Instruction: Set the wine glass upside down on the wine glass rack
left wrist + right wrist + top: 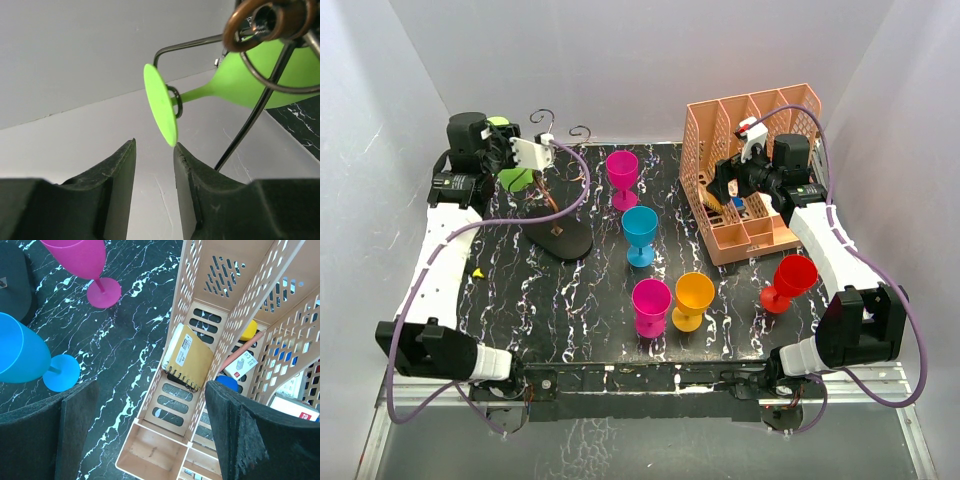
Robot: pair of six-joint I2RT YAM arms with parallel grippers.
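A green wine glass [260, 75] hangs upside down on the wine glass rack [250, 115], its stem held in a curled wire arm and its round foot [161, 110] facing my left gripper. My left gripper [154, 144] is open and empty; the foot's lower edge sits just past the right fingertip [181, 150]. In the top view the left gripper [525, 160] is beside the rack's top, the green glass [514, 179] is partly hidden behind it, and the black disc base [563, 240] is below. My right gripper [150, 387] is open and empty above the peach organizer [200, 405].
Standing on the black marble mat [590, 300] are a magenta glass [622, 175], a blue glass [640, 232], a second magenta glass [651, 305], an orange glass [693, 298] and a red glass [788, 282]. The peach organizer [715, 130] holds a notebook [192, 360] and small items.
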